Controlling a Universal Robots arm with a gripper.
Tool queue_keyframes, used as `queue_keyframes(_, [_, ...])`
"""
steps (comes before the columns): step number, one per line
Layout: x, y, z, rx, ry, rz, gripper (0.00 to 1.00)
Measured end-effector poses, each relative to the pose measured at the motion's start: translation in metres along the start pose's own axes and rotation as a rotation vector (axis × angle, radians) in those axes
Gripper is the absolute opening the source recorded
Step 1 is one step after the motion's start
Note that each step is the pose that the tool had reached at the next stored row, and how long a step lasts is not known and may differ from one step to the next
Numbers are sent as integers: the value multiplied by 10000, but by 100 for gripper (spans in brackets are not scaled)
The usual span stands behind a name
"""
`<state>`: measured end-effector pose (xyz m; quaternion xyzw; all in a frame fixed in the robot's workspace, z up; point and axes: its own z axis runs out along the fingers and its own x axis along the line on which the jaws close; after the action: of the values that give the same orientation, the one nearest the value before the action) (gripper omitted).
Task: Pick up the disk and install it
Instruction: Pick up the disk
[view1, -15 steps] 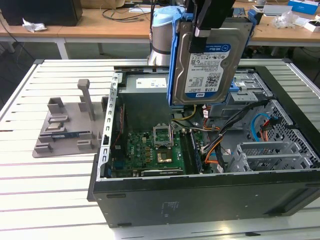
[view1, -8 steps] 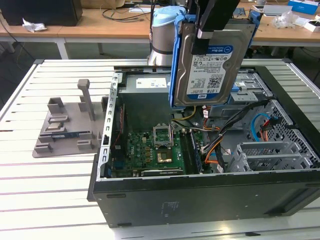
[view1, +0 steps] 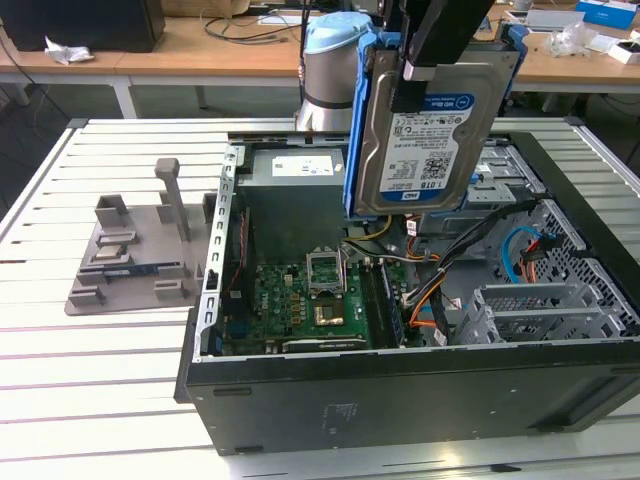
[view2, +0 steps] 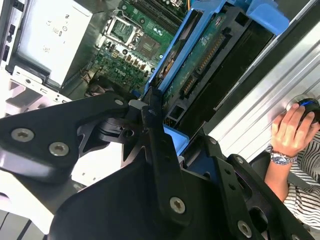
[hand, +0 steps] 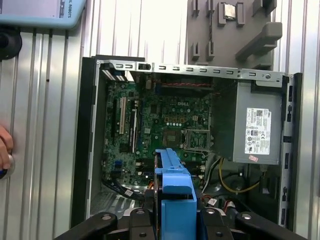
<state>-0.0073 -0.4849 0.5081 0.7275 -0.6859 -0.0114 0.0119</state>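
My gripper (view1: 412, 70) is closed hard on the disk (view1: 430, 130). In the second wrist view my black fingers (view2: 159, 145) pinch the near end of its blue carrier, nearly together, with only that frame's thickness between them.

From that grip the disk hangs straight away from me. Its long axis runs down from my fingertips, and it stands upright and clear of everything, touching nothing but me. The labelled face is turned toward the exterior camera, and the circuit-board side (view2: 200, 65) shows in the second wrist view.

Directly beneath the disk's free end lies the open computer case (view1: 400, 400), well apart from it. Its motherboard (hand: 165, 120) is almost under my fingers. A tangle of orange and black cables (view1: 430, 300) sits just beyond the free end.

The metal drive cage (view1: 550, 310) is lower and off toward the exterior view's right of my grip. I judge the disk hangs high above it and not over it.

The grey power supply (hand: 257, 130) sits against the case's far wall.

Left of the case in the exterior view, a grey fixture tray (view1: 130, 250) lies on the slatted table (view1: 100, 400). A person's hand (view2: 292, 127) rests at the table's edge, well apart from me.
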Motion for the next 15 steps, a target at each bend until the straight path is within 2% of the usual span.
queue_keyframes(15, [91, -99, 24, -1, 0, 0, 37])
